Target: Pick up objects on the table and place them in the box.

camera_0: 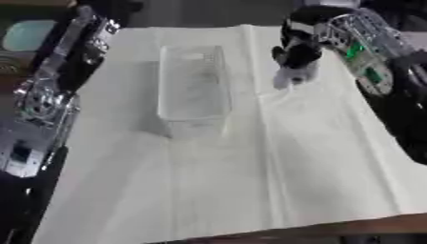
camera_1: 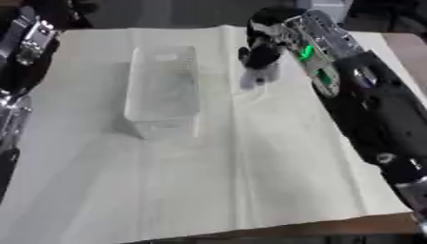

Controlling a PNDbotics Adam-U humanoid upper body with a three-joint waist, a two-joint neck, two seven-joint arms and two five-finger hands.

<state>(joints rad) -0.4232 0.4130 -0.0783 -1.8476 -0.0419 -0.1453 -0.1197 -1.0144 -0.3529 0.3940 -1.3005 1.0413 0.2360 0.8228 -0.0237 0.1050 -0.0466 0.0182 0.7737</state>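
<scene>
One pale object (camera_0: 286, 78) under right hand (camera_0: 297, 50)

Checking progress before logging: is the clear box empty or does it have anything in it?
Looks empty: the clear box stands upright on the white cloth, and only cloth shows through its walls and floor.

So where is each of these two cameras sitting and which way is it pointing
Left eye view: in the robot's head, looking down at the cloth-covered table and the clear box; its left arm runs along the left edge, its right hand is beyond the box to the right.
Right eye view: same head, set slightly to the right, same downward look; the right arm fills more of the right side, the left arm barely shows.
Shared: the table, the box, and the right hand with something pale at its fingers.
</scene>
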